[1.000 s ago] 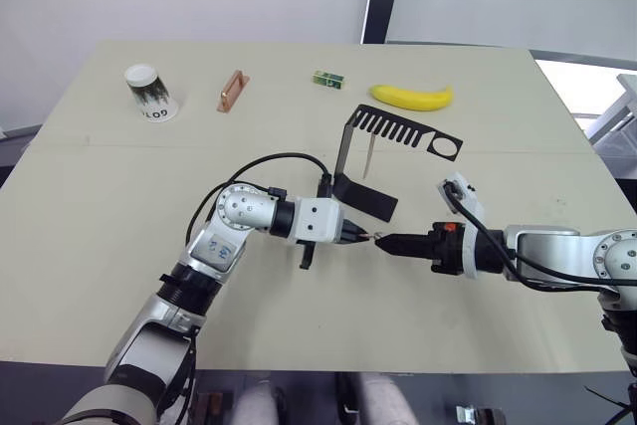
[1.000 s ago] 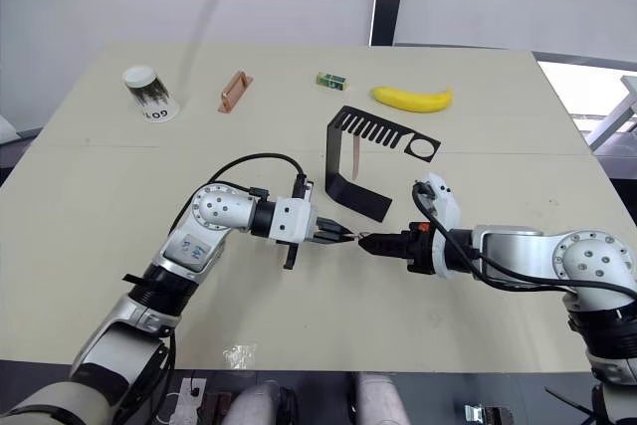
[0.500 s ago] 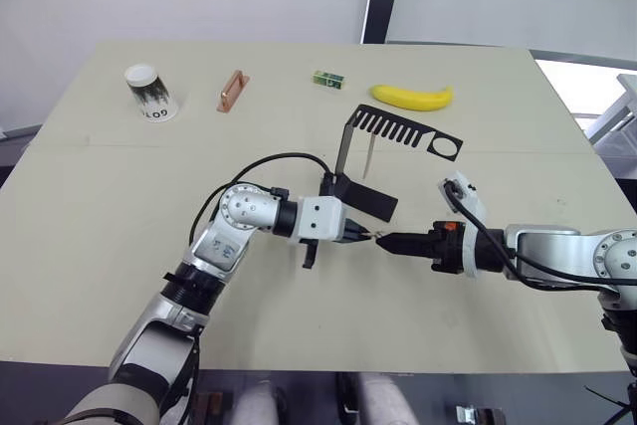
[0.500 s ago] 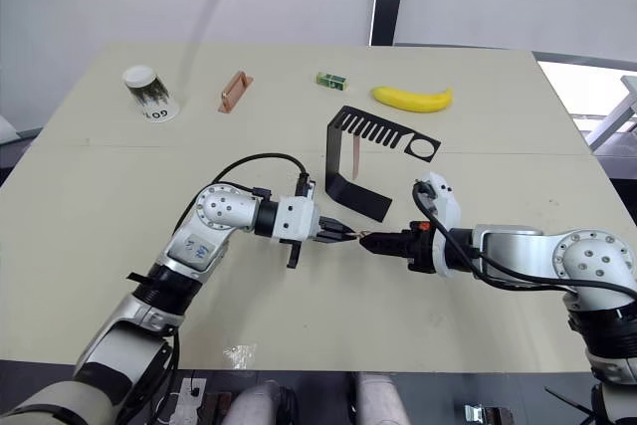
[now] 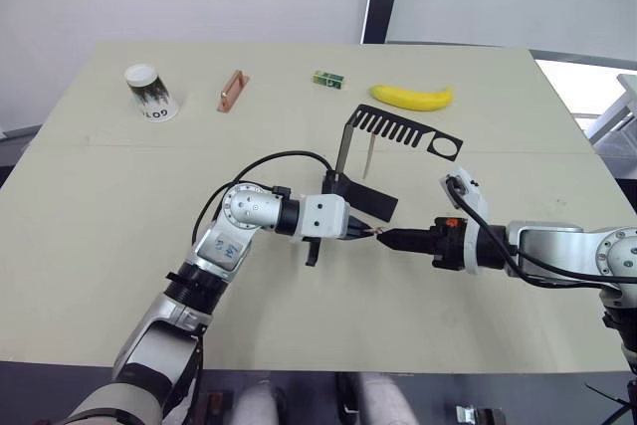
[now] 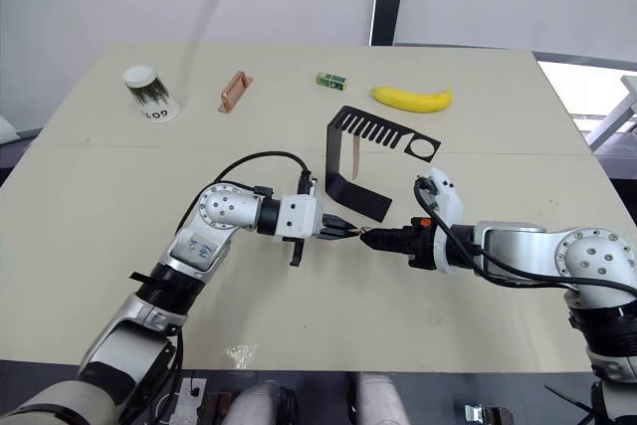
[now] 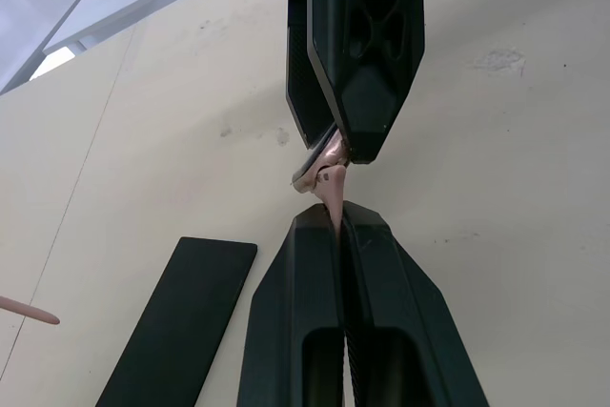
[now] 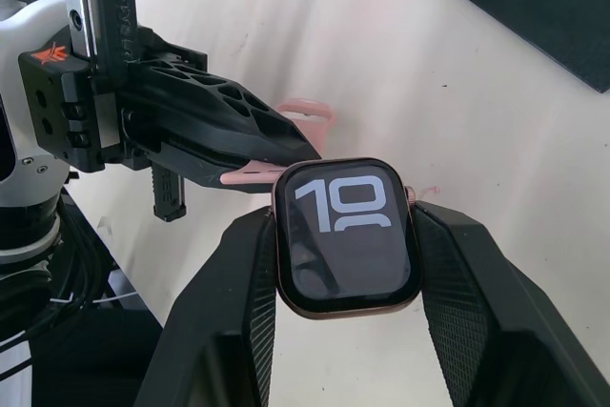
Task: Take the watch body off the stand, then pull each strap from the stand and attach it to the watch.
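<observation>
Here the small rounded-square watch body with black screen and rose-gold rim (image 8: pixel 348 236) sat clamped by its two sides between the black fingers of the right gripper (image 5: pixel 388 238), screen facing the wrist camera, held just above the pale table (image 5: pixel 119 246) in front of the black bent sheet-metal stand (image 5: pixel 363 161). The left gripper (image 5: pixel 362 231) was closed flat on the thin, flexible pink strap (image 7: pixel 331 190), pinching it close to its free end, which touched the edge of the watch body. A second pink strap (image 5: pixel 369 157) hung from the stand's comb-toothed arm, apart from both grippers. The case looked light, rigid and smooth-rimmed, so a side grip seemed sound but liable to slip if pushed hard along the fingers; the glass face would be best left untouched. The strap seemed soft and apt to buckle, so holding it near the tip, as here, probably gave the stiffness needed to slide it into the slot. A paper cup (image 5: pixel 150 92), a copper-coloured bar (image 5: pixel 231 90), a small green block (image 5: pixel 327 78) and a yellow banana (image 5: pixel 411 98) lay along the far side.
</observation>
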Action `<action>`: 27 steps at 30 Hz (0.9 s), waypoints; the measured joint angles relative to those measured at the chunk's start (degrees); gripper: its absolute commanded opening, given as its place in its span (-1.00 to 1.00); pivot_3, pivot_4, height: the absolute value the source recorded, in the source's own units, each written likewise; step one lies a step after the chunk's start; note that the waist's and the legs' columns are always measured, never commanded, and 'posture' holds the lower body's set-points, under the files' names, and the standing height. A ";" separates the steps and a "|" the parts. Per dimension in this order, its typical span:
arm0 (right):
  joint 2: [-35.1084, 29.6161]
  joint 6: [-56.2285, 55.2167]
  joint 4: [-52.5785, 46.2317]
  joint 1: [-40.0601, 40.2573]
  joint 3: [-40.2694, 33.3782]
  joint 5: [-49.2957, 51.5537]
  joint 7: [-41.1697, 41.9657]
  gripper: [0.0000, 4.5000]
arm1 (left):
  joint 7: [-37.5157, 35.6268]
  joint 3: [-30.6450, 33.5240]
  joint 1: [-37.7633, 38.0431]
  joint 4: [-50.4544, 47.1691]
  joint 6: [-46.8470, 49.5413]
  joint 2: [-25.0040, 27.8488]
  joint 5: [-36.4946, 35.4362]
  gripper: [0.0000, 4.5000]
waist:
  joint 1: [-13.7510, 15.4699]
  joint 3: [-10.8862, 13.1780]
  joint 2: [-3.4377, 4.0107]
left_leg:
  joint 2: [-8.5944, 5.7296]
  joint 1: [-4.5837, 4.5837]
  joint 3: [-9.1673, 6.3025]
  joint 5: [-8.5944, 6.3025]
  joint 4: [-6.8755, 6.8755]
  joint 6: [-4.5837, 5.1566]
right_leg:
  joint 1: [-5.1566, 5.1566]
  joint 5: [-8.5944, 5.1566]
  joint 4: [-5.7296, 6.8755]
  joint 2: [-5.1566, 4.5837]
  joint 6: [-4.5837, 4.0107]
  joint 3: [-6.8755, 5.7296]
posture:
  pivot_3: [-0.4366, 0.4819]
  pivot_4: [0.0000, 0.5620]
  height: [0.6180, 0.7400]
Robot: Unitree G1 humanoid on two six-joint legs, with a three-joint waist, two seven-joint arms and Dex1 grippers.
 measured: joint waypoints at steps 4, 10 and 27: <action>0.25 -0.01 0.00 -0.04 0.00 -0.03 0.00 -0.29 | 0.09 0.04 0.00 0.20 0.00 -0.17 0.14 -1.00 | 0.00 0.00 0.00 | 0.00 0.00 0.00 0.00 0.00 0.00 | 0.00 0.00 0.00 0.00 0.00 0.00 | -0.05 -0.47 1.00; 0.64 -0.01 0.00 -0.42 0.00 -0.42 0.00 -0.29 | 0.28 0.28 -0.35 1.56 -0.02 -0.73 0.14 -1.00 | -0.01 0.00 0.00 | 0.00 0.00 0.00 0.00 0.00 0.00 | 0.00 0.00 0.00 0.00 0.00 0.00 | -0.05 -0.47 1.00; 0.12 0.09 -0.33 -1.47 0.43 -0.42 -1.03 -0.29 | 0.51 0.34 -0.68 2.00 -0.05 -0.97 0.23 -1.00 | 0.00 0.00 0.00 | 0.00 0.00 0.00 0.00 0.00 0.00 | 0.00 0.00 0.00 0.00 0.00 0.00 | -0.05 -0.47 1.00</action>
